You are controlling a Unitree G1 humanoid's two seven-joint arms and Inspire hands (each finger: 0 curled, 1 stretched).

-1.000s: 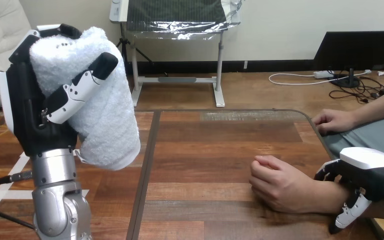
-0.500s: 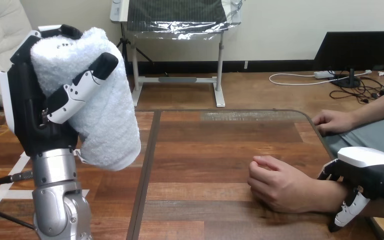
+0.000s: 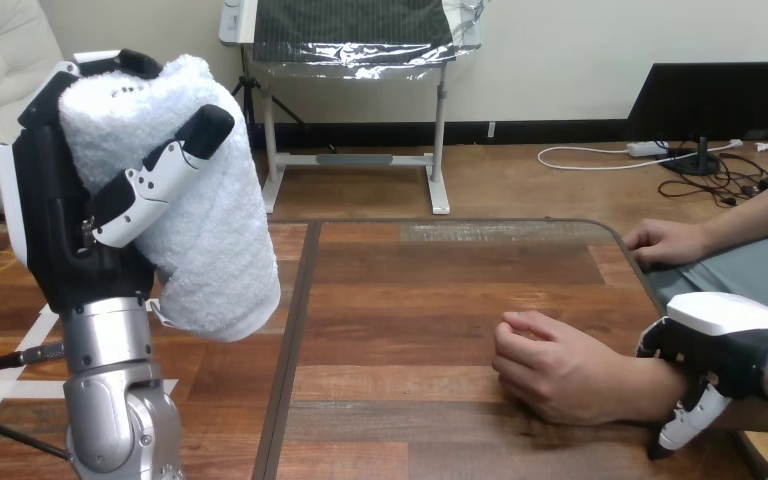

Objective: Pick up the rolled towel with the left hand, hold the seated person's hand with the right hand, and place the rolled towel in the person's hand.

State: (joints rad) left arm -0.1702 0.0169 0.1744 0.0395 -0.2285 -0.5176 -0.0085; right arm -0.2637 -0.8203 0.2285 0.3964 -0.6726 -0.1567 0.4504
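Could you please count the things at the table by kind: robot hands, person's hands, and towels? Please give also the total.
Robot hands: 2 (left hand, right hand)
Person's hands: 2 (near hand, far hand)
Towels: 1 (towel, in the left hand)
Total: 5

Left hand raised, clenched; right hand low, fingers curled.

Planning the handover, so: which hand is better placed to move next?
Left. The left hand grips the white rolled terry towel, raised above the brown wooden table; the right hand is curled round the person's wrist.
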